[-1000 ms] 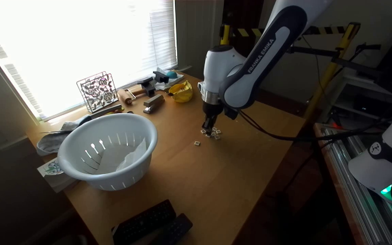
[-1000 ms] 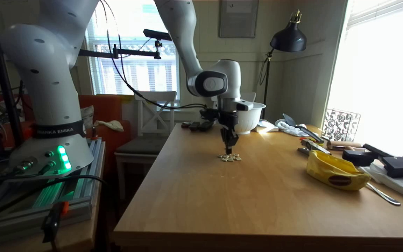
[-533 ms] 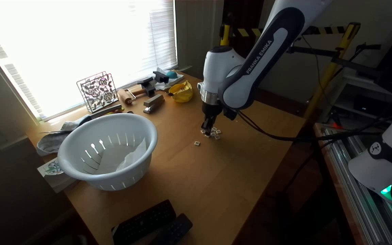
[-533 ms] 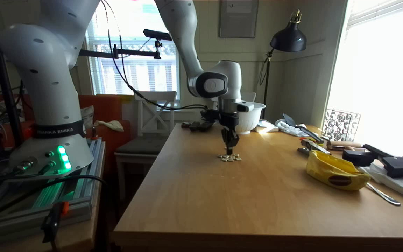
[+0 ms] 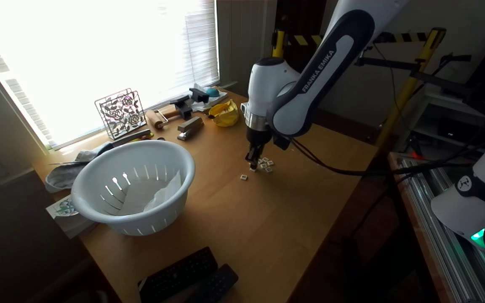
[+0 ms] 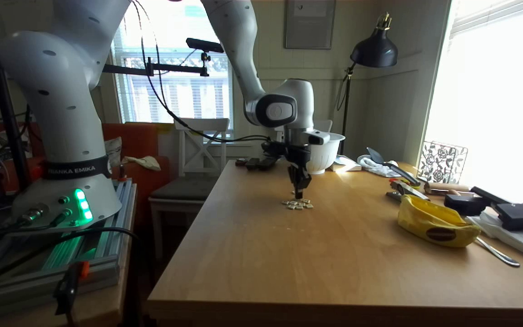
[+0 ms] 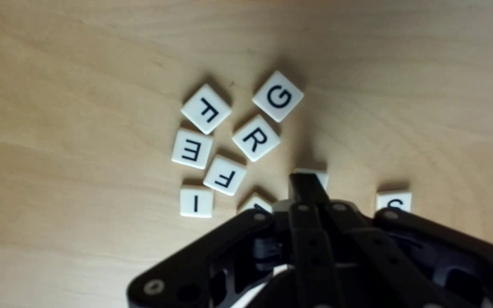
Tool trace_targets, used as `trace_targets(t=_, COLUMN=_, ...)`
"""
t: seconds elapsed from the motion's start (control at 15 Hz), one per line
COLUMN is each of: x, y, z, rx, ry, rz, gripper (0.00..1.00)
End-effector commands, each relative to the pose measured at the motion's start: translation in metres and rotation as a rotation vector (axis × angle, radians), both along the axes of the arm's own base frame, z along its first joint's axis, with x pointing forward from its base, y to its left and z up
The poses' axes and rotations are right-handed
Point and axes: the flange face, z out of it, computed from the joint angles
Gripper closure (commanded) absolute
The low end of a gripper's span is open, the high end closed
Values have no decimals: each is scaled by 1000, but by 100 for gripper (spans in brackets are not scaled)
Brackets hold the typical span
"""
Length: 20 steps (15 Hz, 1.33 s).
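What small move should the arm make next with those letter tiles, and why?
With its jaws shut, the gripper should perhaps slide the tile at its tip toward the S tile. In the wrist view it covers part of that tile, though contact is unclear; shut jaws suit pushing, and the S tile lies alone, apart from the cluster of tiles.

FRANKA EMIKA stands on the arm (image 5: 319, 71) and on the band (image 6: 71, 170) around its lower end. In the wrist view, single black letters mark the G tile (image 7: 277, 96), R tile (image 7: 256, 138), E tile (image 7: 192, 148), I tile (image 7: 196, 201), F tile (image 7: 206, 109), another F tile (image 7: 224, 175) and partly covered S tile (image 7: 393, 201).
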Motion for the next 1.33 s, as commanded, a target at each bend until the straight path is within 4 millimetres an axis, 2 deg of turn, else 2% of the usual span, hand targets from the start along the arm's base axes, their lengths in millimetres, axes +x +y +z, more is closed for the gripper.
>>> trace_targets(t=0.0, x=5, y=6, z=-9, rx=12, ry=-6, rz=24, gripper=100)
trace_targets(t=1.27, x=16, y=20, z=-15, rx=-19, ry=-24, rz=164, gripper=100)
